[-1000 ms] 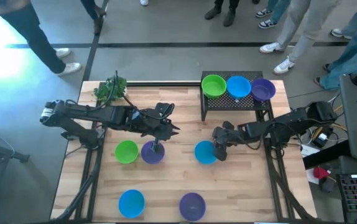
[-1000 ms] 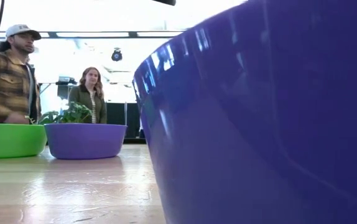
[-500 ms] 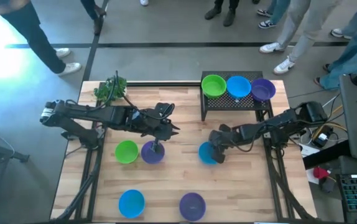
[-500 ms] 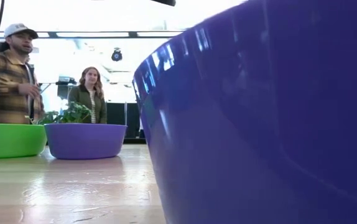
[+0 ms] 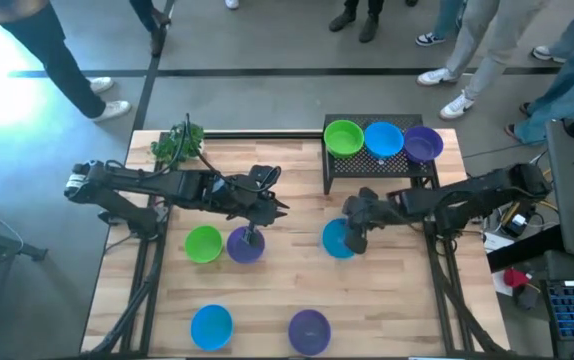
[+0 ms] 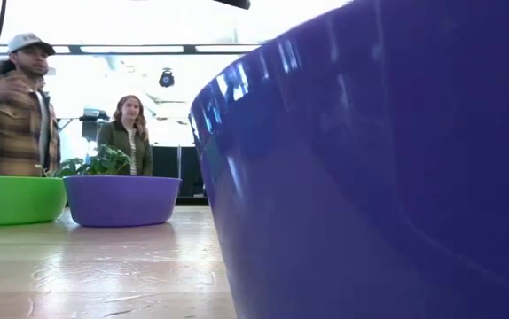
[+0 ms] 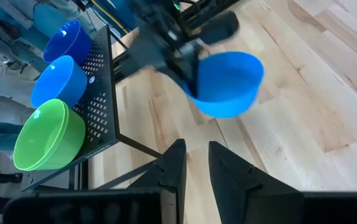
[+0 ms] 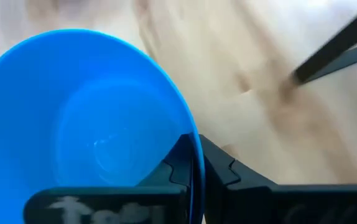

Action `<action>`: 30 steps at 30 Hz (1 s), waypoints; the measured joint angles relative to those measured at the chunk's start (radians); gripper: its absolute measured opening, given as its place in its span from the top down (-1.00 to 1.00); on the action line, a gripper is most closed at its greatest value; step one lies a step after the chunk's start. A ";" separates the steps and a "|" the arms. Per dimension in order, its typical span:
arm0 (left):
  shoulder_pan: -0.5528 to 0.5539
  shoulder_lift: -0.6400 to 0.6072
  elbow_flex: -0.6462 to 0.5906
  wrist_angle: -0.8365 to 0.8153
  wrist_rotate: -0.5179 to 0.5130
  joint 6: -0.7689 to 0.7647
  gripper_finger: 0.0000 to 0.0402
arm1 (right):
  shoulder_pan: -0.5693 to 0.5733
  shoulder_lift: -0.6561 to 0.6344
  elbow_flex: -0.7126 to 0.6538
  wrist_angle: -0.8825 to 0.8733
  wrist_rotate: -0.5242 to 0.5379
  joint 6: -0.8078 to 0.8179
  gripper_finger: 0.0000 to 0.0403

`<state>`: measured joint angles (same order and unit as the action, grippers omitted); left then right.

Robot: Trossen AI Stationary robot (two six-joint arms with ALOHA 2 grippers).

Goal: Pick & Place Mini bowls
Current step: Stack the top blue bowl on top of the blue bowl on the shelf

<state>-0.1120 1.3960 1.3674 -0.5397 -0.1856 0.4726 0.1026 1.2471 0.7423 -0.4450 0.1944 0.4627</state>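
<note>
High view: right gripper (image 5: 354, 240) clamped on the rim of a glossy blue plastic mini bowl (image 5: 338, 239), mid-table on the light wooden tabletop (image 5: 277, 290), in front of a black perforated metal rack (image 5: 379, 165). Rack carries three bowls in a row: green (image 5: 344, 137), blue (image 5: 384, 139), purple (image 5: 424, 144). Left gripper (image 5: 252, 236) sits over a purple mini bowl (image 5: 245, 246), which is just beside a bright green mini bowl (image 5: 203, 243); cannot tell from here whether it grips anything. Near front edge: another blue bowl (image 5: 211, 326) and another purple bowl (image 5: 309, 330). Small leafy green plant (image 5: 178, 143) at the far left corner.

Low view: a purple bowl wall fills most of the frame; green and purple bowls further back; two people beyond the table.

Left wrist view: own fingers (image 7: 173, 163) apart with a narrow gap, nothing between them.

Right wrist view: fingers (image 8: 181, 162) closed tight, pinching the blue bowl's thin rim.
</note>
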 joint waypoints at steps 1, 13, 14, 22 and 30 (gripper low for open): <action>0.000 0.000 0.000 0.000 0.000 0.000 0.68 | -0.003 -0.019 0.026 -0.043 0.017 0.001 0.96; 0.000 0.000 0.000 0.000 0.000 -0.001 0.68 | -0.130 -0.099 0.416 -0.502 0.110 -0.024 0.96; 0.000 0.000 0.000 0.000 0.000 -0.001 0.68 | -0.150 -0.099 0.448 -0.541 0.124 -0.027 0.96; 0.000 0.000 0.000 0.000 0.000 -0.001 0.68 | -0.380 -0.100 0.644 -0.705 0.150 -0.112 0.96; 0.000 0.000 -0.001 0.000 0.000 -0.002 0.68 | -0.670 -0.099 0.687 -0.728 0.150 -0.197 0.96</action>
<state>-0.1116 1.3960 1.3663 -0.5396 -0.1856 0.4709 -0.5677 1.1477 1.4294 -1.1726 0.3443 0.2655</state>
